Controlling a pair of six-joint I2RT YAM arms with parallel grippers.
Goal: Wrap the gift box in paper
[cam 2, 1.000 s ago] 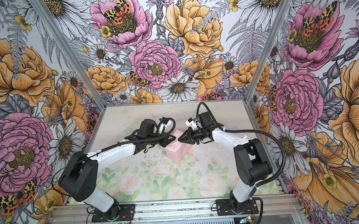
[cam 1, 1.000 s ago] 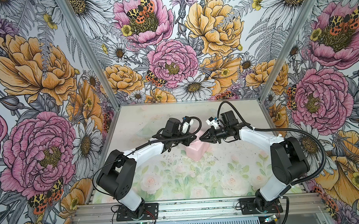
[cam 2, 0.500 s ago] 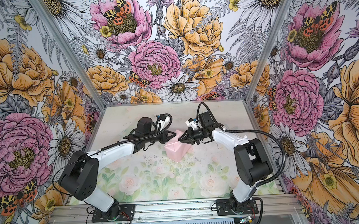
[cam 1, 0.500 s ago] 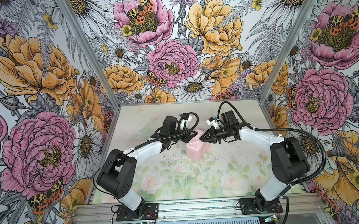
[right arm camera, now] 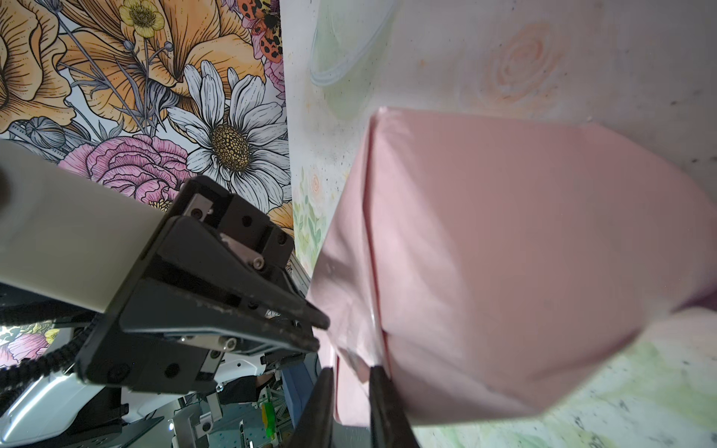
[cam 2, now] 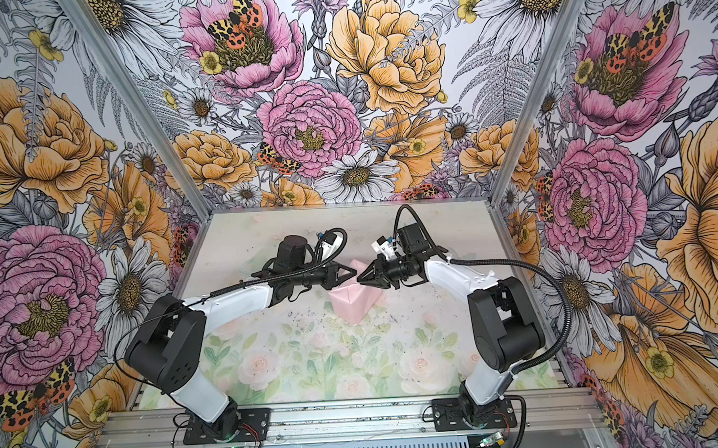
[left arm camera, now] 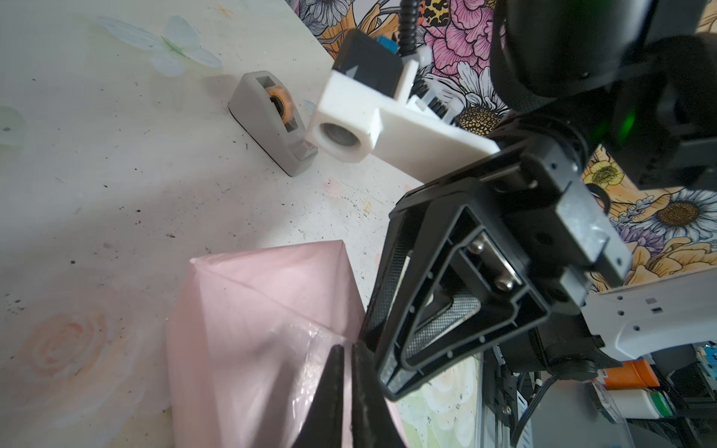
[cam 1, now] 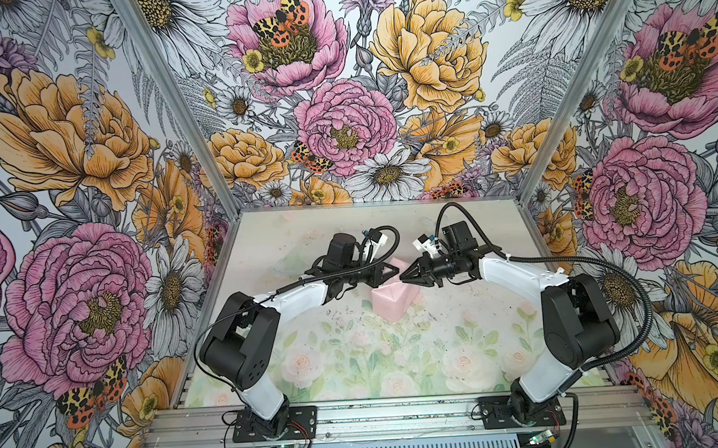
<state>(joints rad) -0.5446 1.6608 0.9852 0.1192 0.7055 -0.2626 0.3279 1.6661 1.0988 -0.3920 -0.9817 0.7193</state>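
Note:
The paper [cam 1: 390, 305] [cam 2: 352, 302] shows its pale pink face, folded into a boxy parcel in the middle of the table. The gift box is hidden inside it. Both grippers meet tip to tip over the parcel's top. My left gripper [cam 1: 393, 271] [left arm camera: 347, 349] is shut, its tips resting on a shiny taped patch of the paper [left arm camera: 252, 329]. My right gripper [cam 1: 401, 276] [right arm camera: 351, 372] is shut on a raised flap of the paper [right arm camera: 523, 252]. The left gripper's tips [right arm camera: 320, 333] touch that same flap from the other side.
A small grey tape dispenser [left arm camera: 271, 120] with an orange-cored roll stands on the table behind the parcel, under the right arm's wrist. A clear plastic piece [right arm camera: 337, 50] lies farther back on the left. The floral walls [cam 1: 345, 130] close in three sides.
My left gripper has shifted slightly toward the right gripper and now meets it at the paper's top. The right arm and the parcel have stayed put.

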